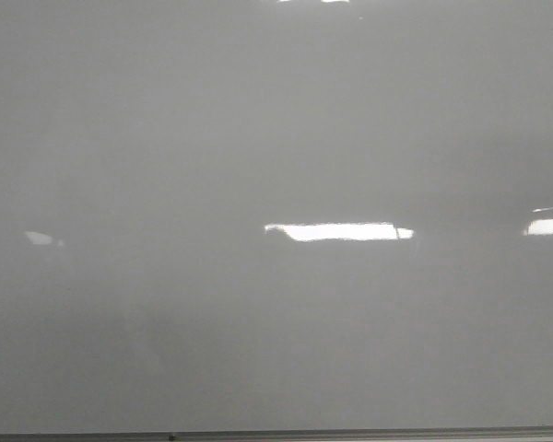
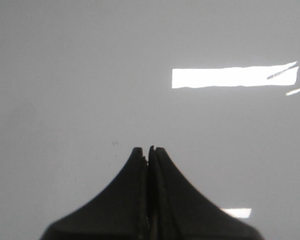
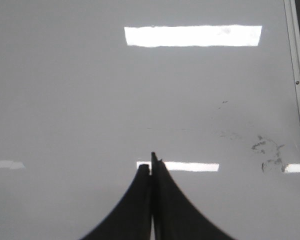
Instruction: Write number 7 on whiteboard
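The whiteboard (image 1: pixel 276 138) is a glossy grey-white surface that fills the front view, where neither gripper shows. The number 7 is out of view in every frame. In the left wrist view my left gripper (image 2: pixel 149 149) hovers over bare whiteboard (image 2: pixel 80 75), its dark fingers pressed together with nothing between them. My right gripper (image 3: pixel 151 162) is also shut and empty over the whiteboard (image 3: pixel 80 100) in the right wrist view. One of its fingertips reaches slightly past the other.
A thin grey metal frame edge (image 1: pixel 276 435) runs along the board's near side, and another frame edge (image 3: pixel 297 75) shows close to the right gripper. Faint dark smudges (image 3: pixel 267 152) lie near that edge. Bright glare patches (image 1: pixel 336 231) reflect on the board.
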